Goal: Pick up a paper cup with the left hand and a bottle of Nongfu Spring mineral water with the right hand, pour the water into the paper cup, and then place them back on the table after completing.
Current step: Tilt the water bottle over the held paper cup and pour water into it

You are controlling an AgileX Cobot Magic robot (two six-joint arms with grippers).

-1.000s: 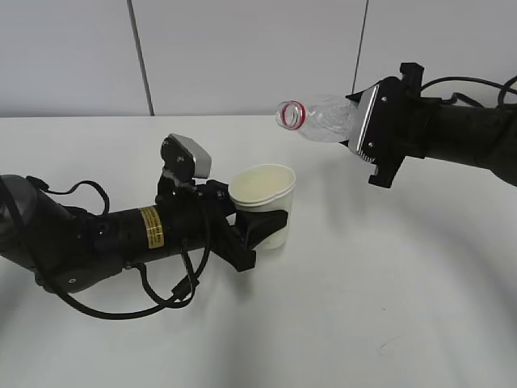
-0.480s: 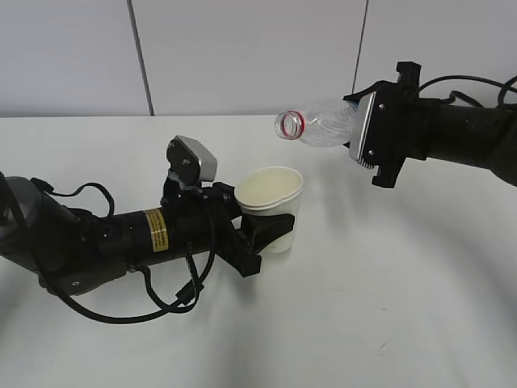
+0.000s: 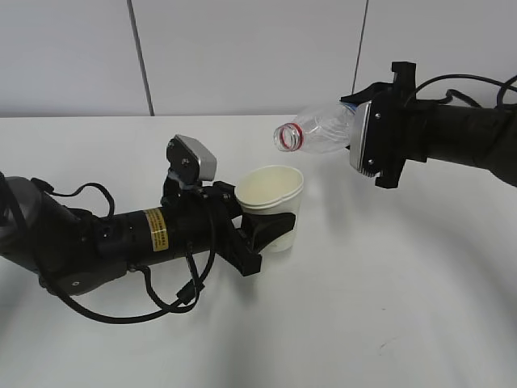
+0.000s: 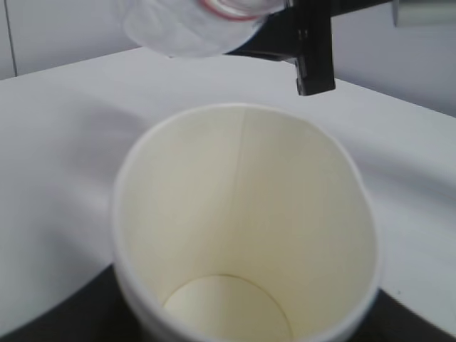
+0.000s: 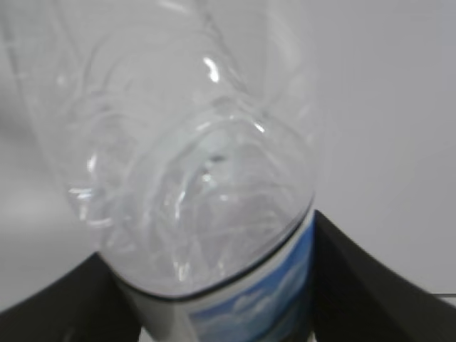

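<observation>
1. We see the paper cup [image 3: 271,207], pale cream with a rolled rim, pinched upright between the jaws of the left hand [image 3: 260,226] near the middle of the table [image 3: 388,291].
2. Its inside [image 4: 242,235] looks dry, the round bottom bare.
3. At the cup's 1 o'clock, the clear, crinkled bottle [image 3: 319,129] with red neck ring lies tilted, mouth toward the cup.
4. The right hand [image 3: 367,137] clamps its blue-labelled body [image 5: 214,214].

bottle [image 3: 323,129] body hidden in right tool | cup [image 4: 242,235] base cropped | water indiscernible
</observation>
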